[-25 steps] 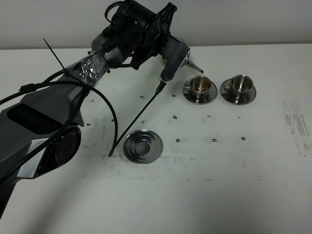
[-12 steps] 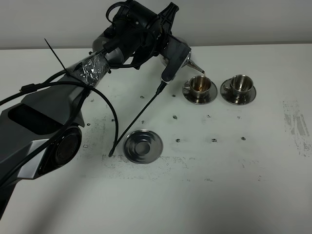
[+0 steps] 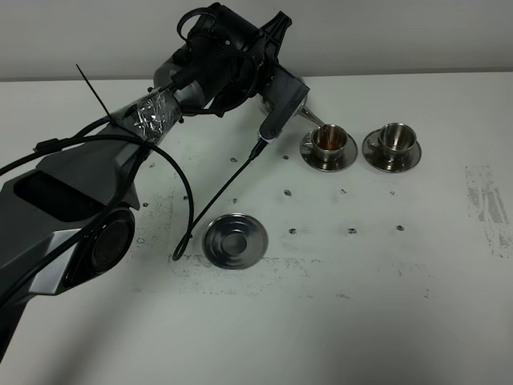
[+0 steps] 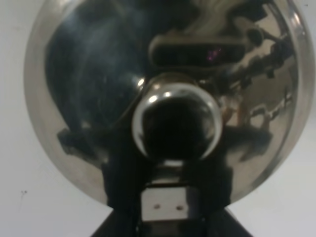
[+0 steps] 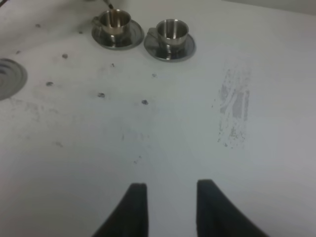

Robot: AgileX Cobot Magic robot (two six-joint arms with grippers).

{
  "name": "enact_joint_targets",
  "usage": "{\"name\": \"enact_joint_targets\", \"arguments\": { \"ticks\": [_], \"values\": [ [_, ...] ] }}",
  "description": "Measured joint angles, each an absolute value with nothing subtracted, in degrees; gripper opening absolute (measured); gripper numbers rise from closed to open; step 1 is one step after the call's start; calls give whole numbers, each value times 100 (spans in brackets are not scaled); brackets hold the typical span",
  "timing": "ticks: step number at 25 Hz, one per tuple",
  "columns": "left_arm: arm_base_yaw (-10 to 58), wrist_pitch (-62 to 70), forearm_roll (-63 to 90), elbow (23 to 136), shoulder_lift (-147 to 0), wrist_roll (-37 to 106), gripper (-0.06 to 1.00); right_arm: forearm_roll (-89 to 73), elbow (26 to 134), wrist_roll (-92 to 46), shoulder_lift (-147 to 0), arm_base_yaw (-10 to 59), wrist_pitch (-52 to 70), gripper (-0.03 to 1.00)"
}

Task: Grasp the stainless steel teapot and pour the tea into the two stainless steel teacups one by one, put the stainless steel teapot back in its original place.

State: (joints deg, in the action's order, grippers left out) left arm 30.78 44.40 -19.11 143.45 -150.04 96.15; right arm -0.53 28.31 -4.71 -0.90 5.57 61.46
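My left gripper (image 3: 271,87) is shut on the stainless steel teapot (image 3: 288,96), which hangs tilted in the air at the back of the table. Its thin spout points down over the left teacup (image 3: 329,140), where reddish-brown tea (image 3: 329,142) shows. The right teacup (image 3: 393,138) stands on its saucer just beside it. In the left wrist view the teapot's domed lid and knob (image 4: 175,121) fill the picture above the left gripper (image 4: 165,207). The original place, a wide steel saucer (image 3: 234,241), lies bare near the middle. My right gripper (image 5: 168,190) hovers open over bare table, well short of both teacups (image 5: 114,22) (image 5: 170,32).
The left arm (image 3: 120,160) and its black cable (image 3: 216,196) stretch over the table's left side, close to the wide saucer. Small dark specks and a scuffed grey patch (image 3: 485,196) mark the white tabletop. The table's back edge meets a pale wall.
The teapot has tipped further and shifted slightly left, its spout now lower over the left teacup. The liquid in that cup looks redder. The cable swung a little; the right gripper's earlier position is not shown.
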Motion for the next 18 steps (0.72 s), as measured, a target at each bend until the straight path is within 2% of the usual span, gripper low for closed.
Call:
{"name": "enact_joint_targets", "arguments": {
  "ticks": [18],
  "values": [
    [3078, 4370, -1922, 14345, -15004, 9615, 18, -51, 2831, -471, -90, 557, 6146, 23]
  ]
}}
